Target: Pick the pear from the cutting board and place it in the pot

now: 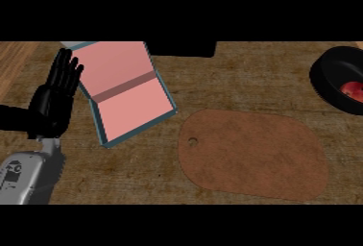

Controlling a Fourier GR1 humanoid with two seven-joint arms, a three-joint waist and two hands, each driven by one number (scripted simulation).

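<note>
A brown cutting board [251,153] with a small hole near its left edge lies on the counter at centre right; nothing rests on it. At the right edge stands a black pot [330,77], cut off by the frame, with a reddish fruit [352,90] inside it. My left hand [55,93] shows at the left, fingers straight and pointing up, resting apart from both. The right hand is out of sight.
A pink box with a teal rim [127,91] lies tilted beside my left hand. A dark object [181,48] sits at the top middle. The wooden counter [142,178] spreads around the board.
</note>
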